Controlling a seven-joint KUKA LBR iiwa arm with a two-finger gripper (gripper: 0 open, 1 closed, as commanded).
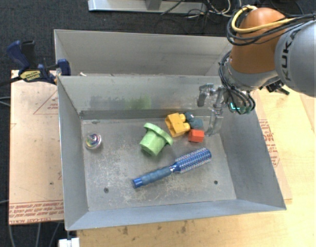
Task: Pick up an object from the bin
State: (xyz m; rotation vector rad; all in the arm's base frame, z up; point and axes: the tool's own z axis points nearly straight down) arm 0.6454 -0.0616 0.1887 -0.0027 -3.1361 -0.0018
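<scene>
At the far left of the bin floor point(111, 189) a small silver ball point(92, 141) is sitting alone, well apart from everything else. Near the middle a green cup point(153, 139) is lying tipped on its side, and below it a blue hairbrush point(173, 168) is stretching slantwise, bristle head toward the right. Just right of the cup a yellow block point(175, 123) is resting near the back slope, with an orange block point(196, 135) close beside it.

The gripper point(210, 118) is hanging just right of the orange block, its fingers point(216, 115) standing apart and gripping nothing. Nothing is being lifted yet, so I judge the task to be at the approach step, and the orange block is looking like the likeliest pick.

The next move is probably calling for a small shift leftward over that block, then a drop and a closing. The yellow block is crowding one side, and the right wall point(250, 153) is sloping up close by. Open floor is lying toward the front and the left.
</scene>
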